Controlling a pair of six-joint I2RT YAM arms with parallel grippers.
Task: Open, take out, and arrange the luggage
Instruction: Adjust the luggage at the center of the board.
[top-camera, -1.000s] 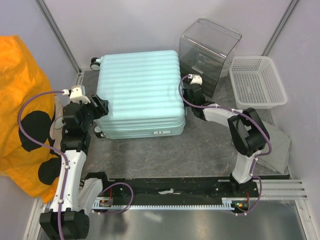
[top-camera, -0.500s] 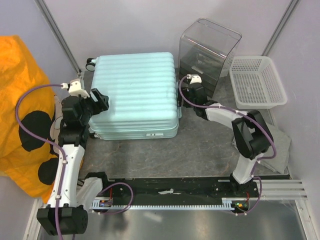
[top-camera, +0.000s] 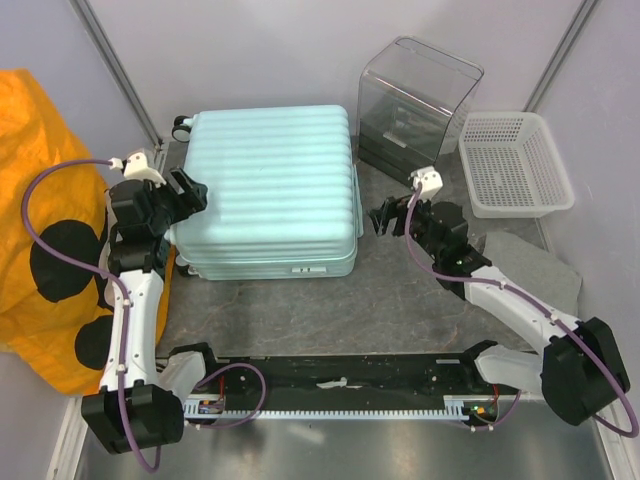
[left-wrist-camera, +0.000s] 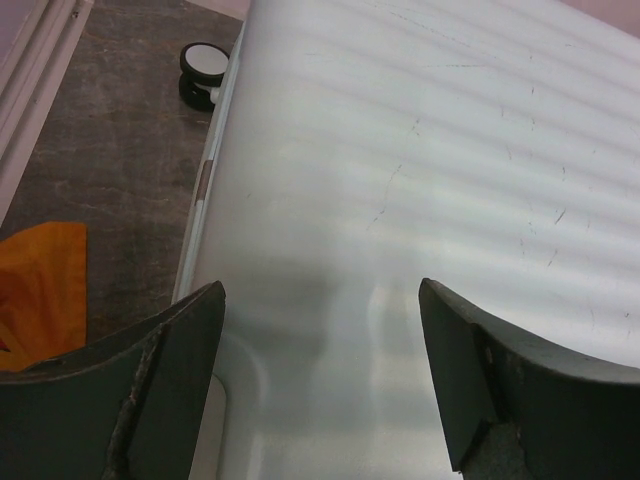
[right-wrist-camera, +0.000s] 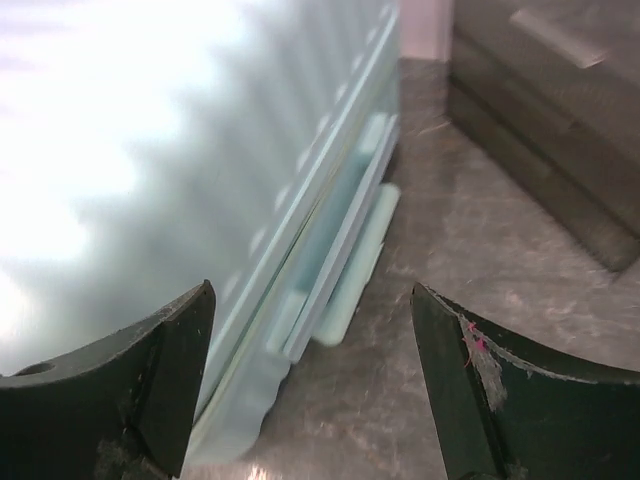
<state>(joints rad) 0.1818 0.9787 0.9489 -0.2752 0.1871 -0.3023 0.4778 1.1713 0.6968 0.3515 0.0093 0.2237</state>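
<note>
The luggage (top-camera: 265, 190), a mint ribbed hard-shell suitcase, lies flat and closed in the middle of the table, with a wheel (top-camera: 183, 127) at its far left corner. My left gripper (top-camera: 192, 192) stands open over the case's left edge; the left wrist view shows the shell (left-wrist-camera: 420, 150) between its spread fingers (left-wrist-camera: 170, 380), with nothing held. My right gripper (top-camera: 384, 215) is open on the right, a short gap away from the case. The right wrist view shows the case's side handle (right-wrist-camera: 350, 250) ahead of that gripper (right-wrist-camera: 312, 290).
A clear plastic box (top-camera: 418, 95) stands at the back right, close to the case's far right corner. A white mesh basket (top-camera: 515, 165) sits beside it. Orange cloth (top-camera: 40, 230) hangs at the left. A grey mat (top-camera: 545, 270) lies at the right.
The suitcase shifted left, then came to rest. My right gripper opened and drew back from the case's right side towards the near edge. My left gripper moved slightly left.
</note>
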